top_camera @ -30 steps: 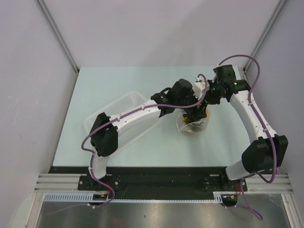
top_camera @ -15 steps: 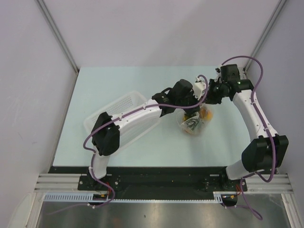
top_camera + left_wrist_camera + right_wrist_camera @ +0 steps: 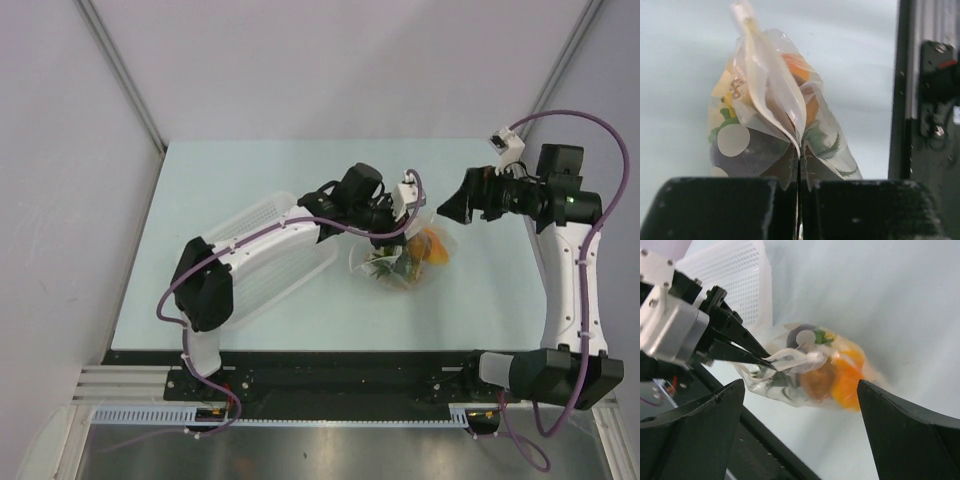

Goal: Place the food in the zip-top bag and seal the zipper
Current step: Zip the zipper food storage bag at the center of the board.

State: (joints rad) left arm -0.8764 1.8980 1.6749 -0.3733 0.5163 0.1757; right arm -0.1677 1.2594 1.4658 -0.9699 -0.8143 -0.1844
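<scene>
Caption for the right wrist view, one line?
Left gripper pinches the edge of the filled zip-top bag; open right gripper faces it.

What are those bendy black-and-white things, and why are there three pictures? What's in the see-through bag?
Those are two robot arms bolted to a table. Each ends in a claw with two fingers. One picture looks down from above; the other two come from little cameras on the wrists. The left claw is pinching the top edge of the zip-top bag, which is clear with white dots. Inside is toy food: orange, green and brown pieces. The right claw is open and holds nothing. A white basket sits on the table too.
</scene>
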